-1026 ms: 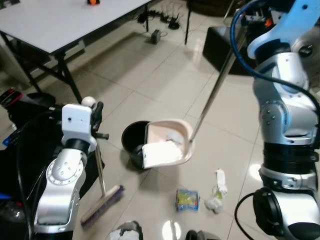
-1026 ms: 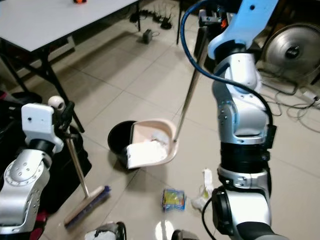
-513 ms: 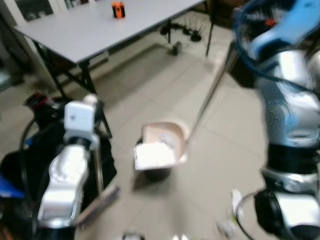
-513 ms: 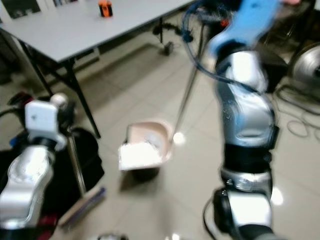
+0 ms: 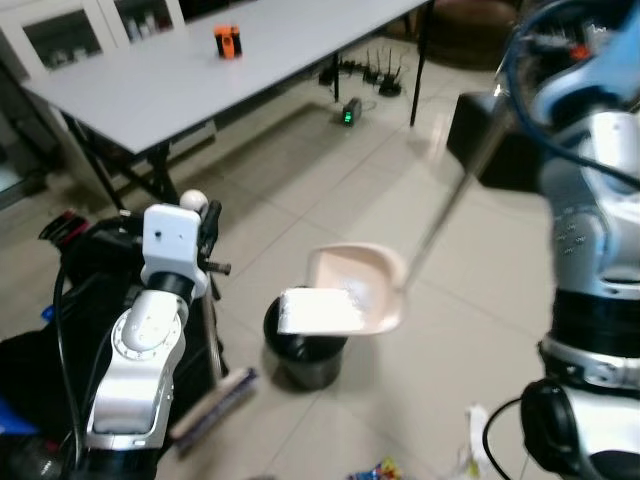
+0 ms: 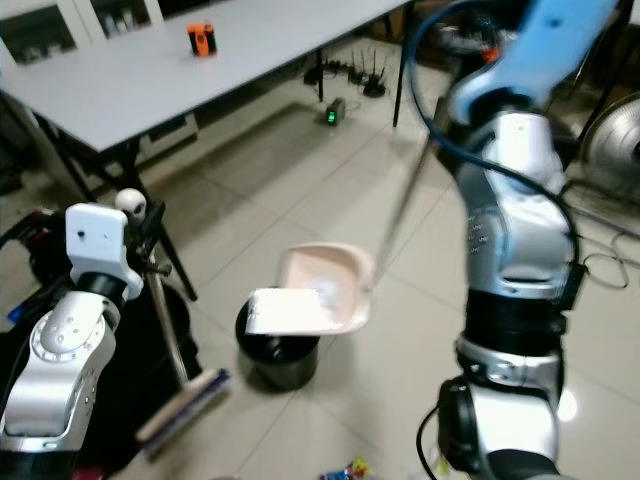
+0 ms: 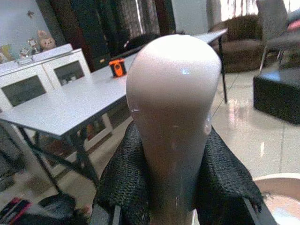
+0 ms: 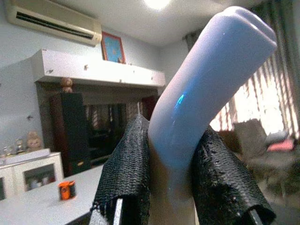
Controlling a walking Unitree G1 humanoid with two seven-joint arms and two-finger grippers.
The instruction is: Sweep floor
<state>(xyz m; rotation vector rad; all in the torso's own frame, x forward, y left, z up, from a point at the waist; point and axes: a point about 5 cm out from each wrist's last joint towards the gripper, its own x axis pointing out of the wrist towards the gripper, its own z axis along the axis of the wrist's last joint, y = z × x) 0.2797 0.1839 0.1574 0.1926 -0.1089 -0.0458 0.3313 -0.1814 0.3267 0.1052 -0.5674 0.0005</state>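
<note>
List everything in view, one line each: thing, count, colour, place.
Dustpan: 1, pink, over the bin, holding white paper.
Bin: 1, black, on the floor below the dustpan.
Broom: 1, head on the floor by the left arm.
Table: 1, grey, behind.
Orange object: 1, on the table.
Litter: white and coloured scraps, floor near the robot.
Left pincer: shut on the broom's handle.
Right pincer: shut on the dustpan's handle.
</note>
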